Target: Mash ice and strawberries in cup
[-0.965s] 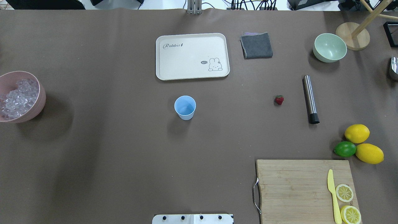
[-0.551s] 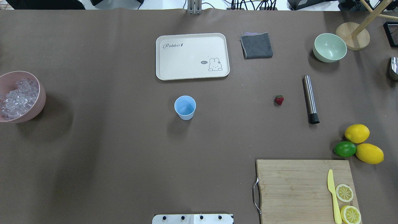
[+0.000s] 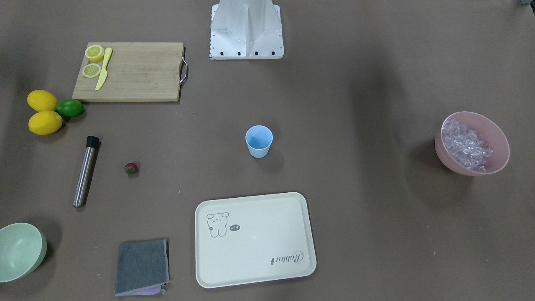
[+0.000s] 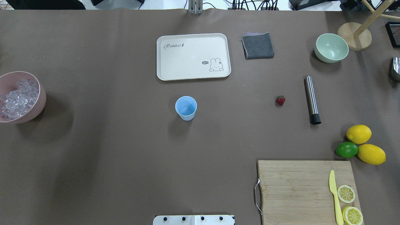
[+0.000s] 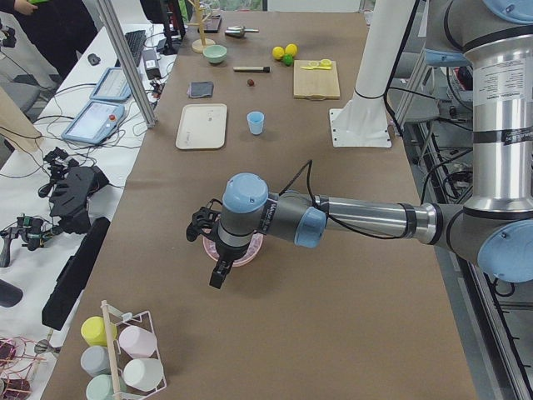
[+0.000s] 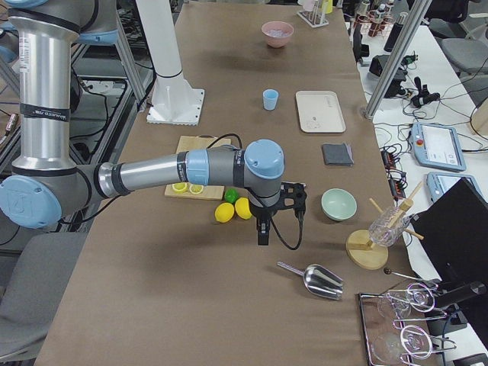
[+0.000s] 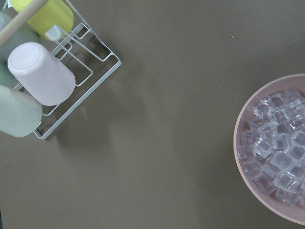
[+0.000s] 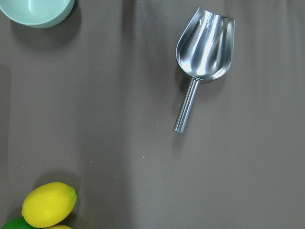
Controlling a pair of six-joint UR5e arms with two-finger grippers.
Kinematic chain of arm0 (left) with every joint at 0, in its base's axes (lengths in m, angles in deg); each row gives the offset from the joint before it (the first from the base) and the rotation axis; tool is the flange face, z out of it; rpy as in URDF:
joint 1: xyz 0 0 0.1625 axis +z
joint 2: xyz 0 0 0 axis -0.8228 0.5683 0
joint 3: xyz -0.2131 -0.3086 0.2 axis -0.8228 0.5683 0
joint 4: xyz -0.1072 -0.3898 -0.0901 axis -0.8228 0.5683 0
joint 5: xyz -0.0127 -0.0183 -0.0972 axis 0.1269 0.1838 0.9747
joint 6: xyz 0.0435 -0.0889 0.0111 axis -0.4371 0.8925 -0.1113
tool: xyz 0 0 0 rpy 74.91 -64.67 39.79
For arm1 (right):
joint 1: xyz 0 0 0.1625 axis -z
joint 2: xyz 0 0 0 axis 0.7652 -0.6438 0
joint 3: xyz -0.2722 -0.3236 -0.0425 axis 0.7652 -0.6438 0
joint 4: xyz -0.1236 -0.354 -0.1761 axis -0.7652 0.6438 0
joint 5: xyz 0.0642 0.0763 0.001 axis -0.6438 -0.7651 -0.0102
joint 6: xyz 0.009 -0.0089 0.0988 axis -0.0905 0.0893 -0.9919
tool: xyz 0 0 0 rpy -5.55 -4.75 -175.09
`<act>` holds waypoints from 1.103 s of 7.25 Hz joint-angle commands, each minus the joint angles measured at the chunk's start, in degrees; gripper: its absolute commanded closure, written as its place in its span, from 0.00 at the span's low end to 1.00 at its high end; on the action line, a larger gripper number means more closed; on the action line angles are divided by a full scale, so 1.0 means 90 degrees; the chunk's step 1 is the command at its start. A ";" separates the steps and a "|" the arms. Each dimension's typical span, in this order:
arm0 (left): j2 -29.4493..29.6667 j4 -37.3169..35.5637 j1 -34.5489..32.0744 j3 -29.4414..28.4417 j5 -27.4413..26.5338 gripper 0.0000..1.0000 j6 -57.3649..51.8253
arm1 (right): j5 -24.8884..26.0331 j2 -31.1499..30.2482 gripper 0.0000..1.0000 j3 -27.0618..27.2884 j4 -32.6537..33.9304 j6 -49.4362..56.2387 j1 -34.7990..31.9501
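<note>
The cup (image 4: 186,107) stands upright on bare brown table (image 4: 125,150) with room all round, the strawberry (image 4: 280,100) well to its right, the ice (image 4: 17,98) in the pink bowl (image 4: 41,100) at the left edge, the left gripper (image 5: 218,275) hanging close by that bowl, the right gripper (image 6: 263,232) by the lemons (image 6: 243,207), and whether either is open I cannot tell.

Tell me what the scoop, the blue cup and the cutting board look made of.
The scoop looks polished metal, likely steel: mirror-like reflections. The blue cup seems plastic: matte, even colour, thin rim. The cutting board looks wood or bamboo: pale grained strips.
</note>
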 commanded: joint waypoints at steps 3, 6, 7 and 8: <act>0.0034 -0.0017 0.0004 -0.0036 -0.0002 0.02 0.0003 | -0.0011 0.0028 0.00 -0.0015 0.0000 -0.0010 0.0002; 0.0044 -0.0017 0.0004 -0.0026 -0.0003 0.02 0.0013 | -0.0030 0.0028 0.00 -0.0073 0.0000 -0.0010 0.0002; 0.0044 -0.0017 0.0004 -0.0026 -0.0002 0.02 0.0023 | -0.0030 0.0028 0.00 -0.0073 0.0000 -0.0010 0.0002; 0.0044 -0.0017 0.0004 -0.0017 0.0007 0.02 0.0033 | -0.0030 0.0018 0.00 -0.0044 0.0000 -0.0010 0.0002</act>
